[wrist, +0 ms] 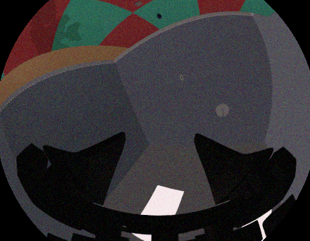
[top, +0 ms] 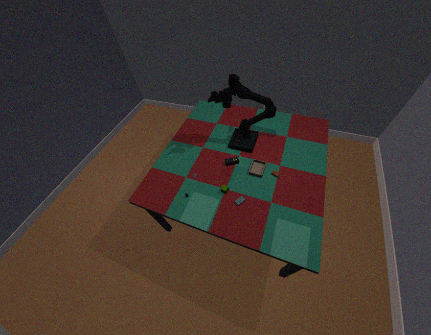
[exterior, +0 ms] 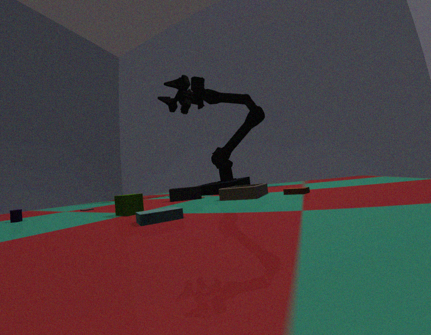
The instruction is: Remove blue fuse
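Observation:
The dark fuse block stands on the table in front of the arm's base, with a row of small coloured fuses in its top. The blue fuse looks seated near the row's left end in the top view; it is tiny there and cannot be made out in the exterior view. The beige tray lies to the right of the block and looks empty. My gripper is open and empty, high above the table, its fingers pointing sideways.
A green cube, a pale blue-grey slab and a small dark blue piece lie farther forward. A flat grey chip lies left. An orange piece lies right of the tray.

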Controlling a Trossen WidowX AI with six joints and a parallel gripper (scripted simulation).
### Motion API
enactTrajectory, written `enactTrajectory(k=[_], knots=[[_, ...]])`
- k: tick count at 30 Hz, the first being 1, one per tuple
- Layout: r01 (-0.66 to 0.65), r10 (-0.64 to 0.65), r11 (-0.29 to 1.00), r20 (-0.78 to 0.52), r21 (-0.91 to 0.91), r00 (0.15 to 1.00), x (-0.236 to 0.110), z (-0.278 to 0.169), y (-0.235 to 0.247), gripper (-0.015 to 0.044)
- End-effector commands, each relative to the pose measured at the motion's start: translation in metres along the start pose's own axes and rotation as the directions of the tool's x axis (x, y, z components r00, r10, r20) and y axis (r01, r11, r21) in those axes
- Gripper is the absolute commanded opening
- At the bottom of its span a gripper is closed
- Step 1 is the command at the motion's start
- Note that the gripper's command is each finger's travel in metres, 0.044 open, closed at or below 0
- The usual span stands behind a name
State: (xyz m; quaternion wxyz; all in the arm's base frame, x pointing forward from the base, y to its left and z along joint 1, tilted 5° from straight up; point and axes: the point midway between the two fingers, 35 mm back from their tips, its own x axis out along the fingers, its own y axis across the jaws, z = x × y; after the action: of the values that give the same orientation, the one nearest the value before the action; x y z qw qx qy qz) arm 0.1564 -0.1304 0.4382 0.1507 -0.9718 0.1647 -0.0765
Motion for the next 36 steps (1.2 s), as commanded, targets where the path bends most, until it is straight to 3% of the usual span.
enactTrajectory(k=[1, 6, 10, 13, 15, 20, 25, 32, 34, 36], knots=[[0.000, 0.000, 1.000, 0.002, 0.010, 1.000, 0.001, 0.000, 0.001, 0.0374], [-0.032, 0.005, 0.942, 0.080, 0.335, 0.997, 0.026, 0.020, 0.020, 0.0243], [-0.173, 0.007, 0.718, 0.242, 0.674, 0.970, 0.062, 0.063, 0.036, 0.0138], [-0.318, -0.002, 0.528, 0.375, 0.787, 0.927, 0.086, 0.102, 0.037, 0.0061], [-0.427, -0.007, 0.400, 0.468, 0.811, 0.884, 0.100, 0.130, 0.034, 0.0061], [-0.687, -0.007, 0.113, 0.692, 0.718, 0.722, 0.119, 0.208, 0.014, 0.0061], [-0.872, 0.049, -0.162, 0.886, 0.462, 0.461, 0.110, 0.289, -0.011, 0.0061], [-0.891, 0.262, -0.416, 0.962, 0.183, 0.075, 0.064, 0.379, -0.040, 0.0061], [-0.878, 0.322, -0.449, 0.947, 0.163, 0.011, 0.053, 0.392, -0.043, 0.0061], [-0.877, 0.332, -0.453, 0.943, 0.162, 0.003, 0.051, 0.393, -0.043, 0.0061]])
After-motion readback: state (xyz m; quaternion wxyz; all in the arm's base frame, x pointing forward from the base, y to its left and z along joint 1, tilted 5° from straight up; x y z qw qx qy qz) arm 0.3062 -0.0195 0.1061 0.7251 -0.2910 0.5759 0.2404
